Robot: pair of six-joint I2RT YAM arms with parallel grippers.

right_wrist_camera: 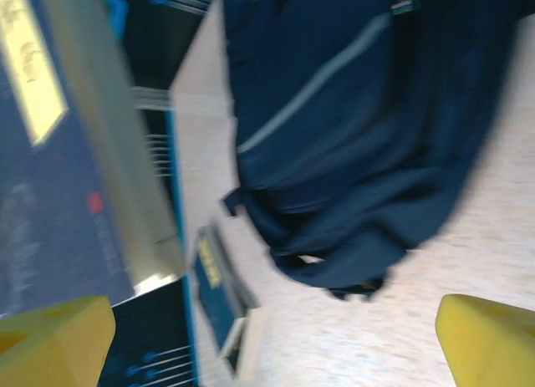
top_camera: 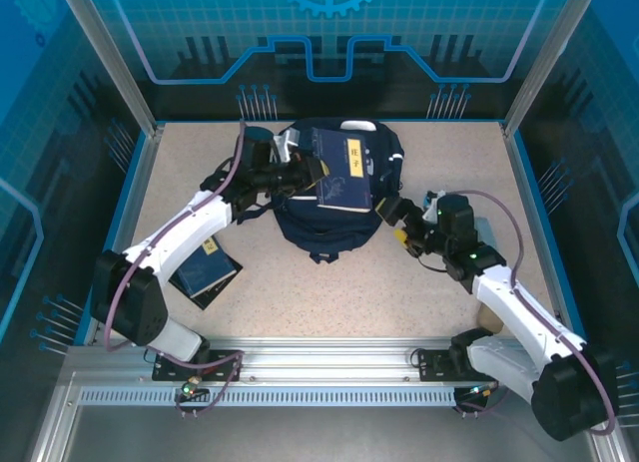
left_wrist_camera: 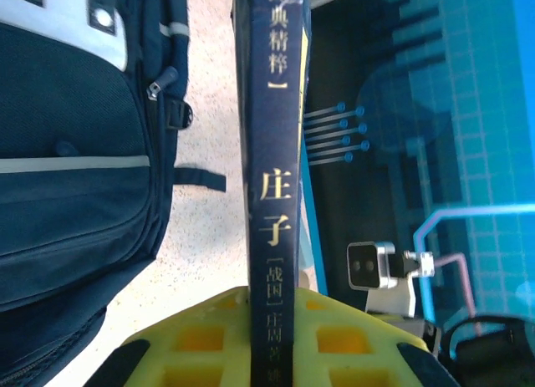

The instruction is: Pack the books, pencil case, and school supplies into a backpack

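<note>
1. Two books are counted: raised book (top_camera: 339,173) and flat book (top_camera: 208,270) (any further copies cannot be told).
2. One backpack (top_camera: 329,232) is counted.
3. Two grippers are counted: left gripper (top_camera: 311,173), right gripper (top_camera: 392,220).

speckled beige table (top_camera: 329,292), blue glass walls (top_camera: 329,33), aluminium frame (top_camera: 329,357)

Arm shells: white moulded plastic shells (top_camera: 190,228)
Joints: black rounded housings (top_camera: 135,302)
Cables: purplish-grey looping cables (top_camera: 121,287)
Fingers: yellow gridded plastic fingers (left_wrist_camera: 209,341)
</note>
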